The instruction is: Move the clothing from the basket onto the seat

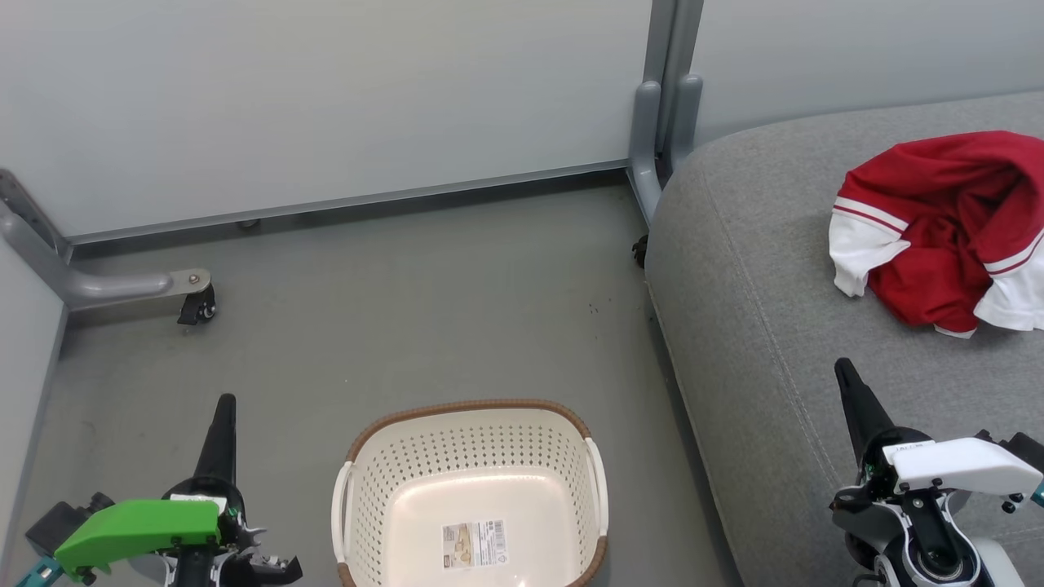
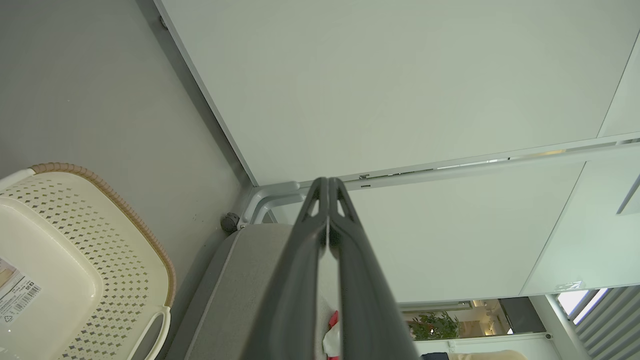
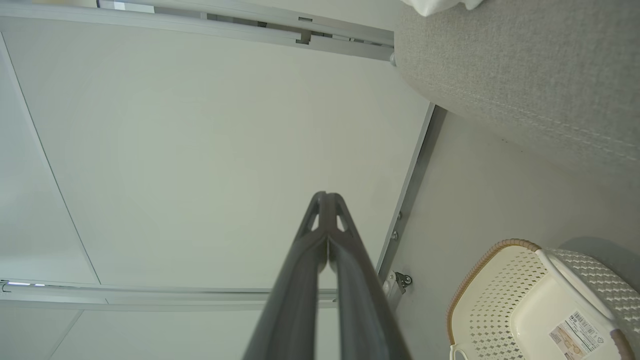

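Note:
The red clothing (image 1: 946,228) with white sleeve panels lies crumpled on the grey seat (image 1: 775,326) at the right; a sliver of the clothing (image 2: 332,330) shows between the fingers in the left wrist view. The cream basket (image 1: 473,497) with its brown rim stands on the floor at bottom centre, holding nothing but a label. My left gripper (image 1: 224,403) is shut to the left of the basket, over the floor. My right gripper (image 1: 844,371) is shut above the seat's front part, well short of the clothing. The fingertips meet in both wrist views, left gripper (image 2: 327,182) and right gripper (image 3: 325,196).
Pale partition panels (image 1: 326,98) close off the back, with a grey post (image 1: 661,122) beside the seat's corner and a castor foot (image 1: 196,306) at the left. Grey floor (image 1: 424,285) lies between the panels, basket and seat.

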You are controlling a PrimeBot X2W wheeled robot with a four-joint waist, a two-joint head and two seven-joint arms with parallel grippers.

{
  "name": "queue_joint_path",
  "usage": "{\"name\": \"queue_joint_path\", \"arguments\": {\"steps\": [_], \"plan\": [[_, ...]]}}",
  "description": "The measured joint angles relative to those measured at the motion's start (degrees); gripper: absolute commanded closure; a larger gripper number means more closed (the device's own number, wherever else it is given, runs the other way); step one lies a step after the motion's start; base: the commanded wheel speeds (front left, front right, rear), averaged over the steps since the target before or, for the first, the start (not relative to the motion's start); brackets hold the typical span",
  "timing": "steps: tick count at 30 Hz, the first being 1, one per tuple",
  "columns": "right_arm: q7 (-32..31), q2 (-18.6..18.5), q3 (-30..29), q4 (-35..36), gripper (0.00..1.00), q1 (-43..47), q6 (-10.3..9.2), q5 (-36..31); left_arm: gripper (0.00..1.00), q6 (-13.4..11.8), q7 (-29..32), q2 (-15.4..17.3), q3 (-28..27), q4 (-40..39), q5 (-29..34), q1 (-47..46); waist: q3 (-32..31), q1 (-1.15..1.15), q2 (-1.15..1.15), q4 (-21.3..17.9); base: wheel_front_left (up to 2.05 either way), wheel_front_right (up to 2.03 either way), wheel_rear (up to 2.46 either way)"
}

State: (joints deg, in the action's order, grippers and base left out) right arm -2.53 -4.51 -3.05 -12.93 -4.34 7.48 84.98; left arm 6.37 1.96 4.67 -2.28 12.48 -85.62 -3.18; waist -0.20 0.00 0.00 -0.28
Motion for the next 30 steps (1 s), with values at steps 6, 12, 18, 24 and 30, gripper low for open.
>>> {"name": "queue_joint_path", "arguments": {"steps": [6,12,18,24,30], "plan": [[-0.7,0.1,-0.4,-0.3,1.00,-0.6,0.00,2.5,1.00,0.2,0.8,0.0,-0.6,0.5,-2.4,-0.7,0.1,0.00,0.00,0.1,0.00,0.00,0.00],[-1.4,0.2,-0.9,-0.6,1.00,-0.8,0.00,4.9,1.00,0.6,1.5,-0.1,-1.1,0.8,-4.7,-1.2,0.2,0.00,0.00,0.2,0.00,0.00,0.00],[-2.0,0.2,-1.4,-0.8,1.00,-1.1,0.00,7.2,1.00,0.8,2.1,-0.1,-1.5,1.2,-7.1,-1.9,0.3,0.00,0.00,0.2,0.00,0.00,0.00],[-2.5,0.3,-1.7,-1.0,1.00,-1.5,0.00,8.8,1.00,1.0,2.7,-0.2,-1.8,1.5,-8.6,-2.4,0.4,0.00,0.00,0.3,0.00,0.00,0.00],[-2.7,0.4,-1.8,-1.0,1.00,-1.6,0.00,8.8,1.00,1.0,2.8,-0.2,-1.9,1.5,-8.6,-2.5,0.4,0.00,0.00,0.3,0.00,0.00,0.00]]}}
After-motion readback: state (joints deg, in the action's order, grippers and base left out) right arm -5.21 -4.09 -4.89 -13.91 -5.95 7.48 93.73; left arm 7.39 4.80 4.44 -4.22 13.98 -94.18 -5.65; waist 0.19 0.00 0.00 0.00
